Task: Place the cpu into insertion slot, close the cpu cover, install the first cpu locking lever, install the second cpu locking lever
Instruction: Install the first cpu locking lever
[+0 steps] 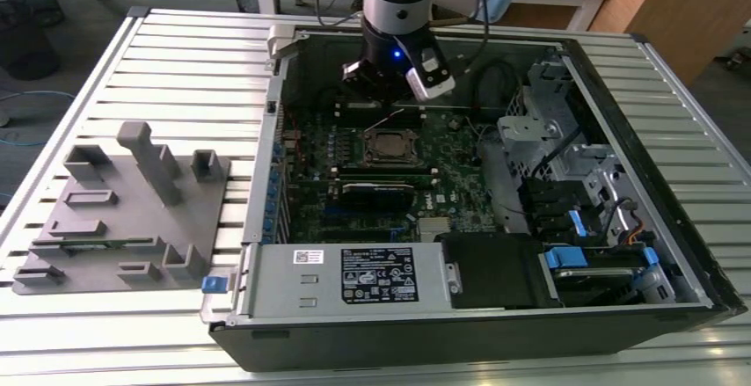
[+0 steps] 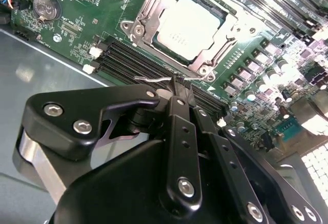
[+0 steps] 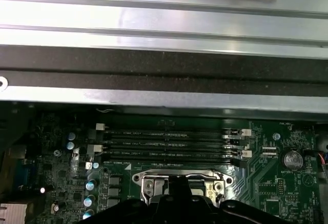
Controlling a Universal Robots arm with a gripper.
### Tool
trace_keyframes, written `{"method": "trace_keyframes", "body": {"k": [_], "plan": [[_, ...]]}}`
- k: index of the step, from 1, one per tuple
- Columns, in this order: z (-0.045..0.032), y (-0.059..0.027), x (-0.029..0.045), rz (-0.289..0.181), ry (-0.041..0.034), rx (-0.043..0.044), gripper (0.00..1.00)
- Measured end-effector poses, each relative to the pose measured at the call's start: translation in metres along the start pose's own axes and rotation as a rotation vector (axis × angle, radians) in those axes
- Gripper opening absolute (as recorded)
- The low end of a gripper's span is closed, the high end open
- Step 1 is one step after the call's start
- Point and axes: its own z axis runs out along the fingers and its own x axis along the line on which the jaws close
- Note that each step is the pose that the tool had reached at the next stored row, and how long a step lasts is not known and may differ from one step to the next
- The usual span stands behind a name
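The cpu (image 2: 187,24) lies flat in the insertion slot (image 1: 391,145) of the green motherboard, its silver top showing. The cpu cover (image 2: 147,21) lies down around it as a metal frame. In the first wrist view the insertion slot (image 3: 179,182) sits just beyond the dark gripper body. My gripper (image 2: 179,84) is shut, with its fingertips together beside the slot and over the memory slots. A thin wire locking lever (image 2: 151,79) crosses right at the tips; whether it is pinched or just touched I cannot tell. In the exterior view my gripper (image 1: 393,96) hangs inside the case just behind the slot.
Long black memory slots (image 3: 169,143) run beside the socket. A power supply (image 1: 375,276) with a white label fills the case's near side, with drive bays (image 1: 575,184) at the exterior view's right. A grey fixture block (image 1: 118,210) stands on the slatted table at the left.
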Motion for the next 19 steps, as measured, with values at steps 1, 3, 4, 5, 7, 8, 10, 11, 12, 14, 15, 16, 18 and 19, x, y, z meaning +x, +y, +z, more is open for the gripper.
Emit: {"method": "trace_keyframes", "body": {"k": [1,3,4,5,7,8,10,11,12,14,15,16,18,19], "plan": [[0.0011,0.0004,0.0000,0.000,-0.0001,0.0000,0.11],[0.0038,0.0012,0.0001,0.000,-0.0001,-0.0001,0.11],[0.0049,0.0017,0.0002,0.000,0.0001,0.0001,0.11],[0.0060,0.0025,0.0002,0.000,0.0001,0.0001,0.11],[0.0079,0.0051,0.0001,0.000,0.0000,0.0001,0.11],[0.0088,0.0067,0.0001,0.000,0.0000,0.0001,0.11],[0.0104,0.0084,0.0000,0.000,-0.0001,-0.0001,0.11],[0.0107,0.0085,-0.0001,0.000,0.0000,0.0000,0.11],[0.0107,0.0085,-0.0001,0.000,0.0000,0.0001,0.11],[0.0107,0.0084,-0.0001,0.000,0.0001,0.0002,0.11],[0.0108,0.0084,0.0000,0.000,0.0001,0.0001,0.11],[0.0108,0.0084,0.0000,0.000,-0.0001,-0.0022,0.11],[0.0108,0.0083,0.0000,0.001,-0.0016,-0.0171,0.11],[0.0108,0.0083,0.0000,0.001,-0.0016,-0.0180,0.11]]}}
